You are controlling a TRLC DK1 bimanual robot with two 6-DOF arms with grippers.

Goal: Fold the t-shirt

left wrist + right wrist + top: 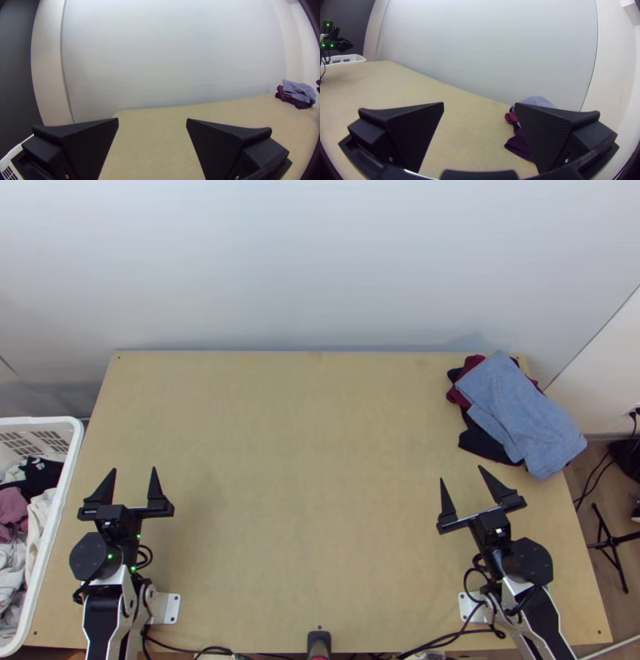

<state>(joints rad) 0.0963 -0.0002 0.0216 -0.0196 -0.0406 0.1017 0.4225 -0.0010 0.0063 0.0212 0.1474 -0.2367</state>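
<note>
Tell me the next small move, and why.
Probably ease the left gripper over the white basket to pick a garment: that gripper is open and empty, loose clothes lie bunched inside, and the pile at far right looks set aside.

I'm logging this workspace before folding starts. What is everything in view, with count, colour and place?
Table: one, light wood, centre
Wall: white, behind the table
Basket: one, white, table's left side
Clothes: several, black, pink, off-white, in the basket
Blue-grey cloth: one, atop the far-right pile
Dark red cloth: one visible, beneath it
Dark cloth: at least one, same pile
Cables: several, black, near edge
Stand: one, black, right-hand floor
Arms: two, white and black, near corners
Left tool: one, black, open
Right tool: one, black, open
</note>
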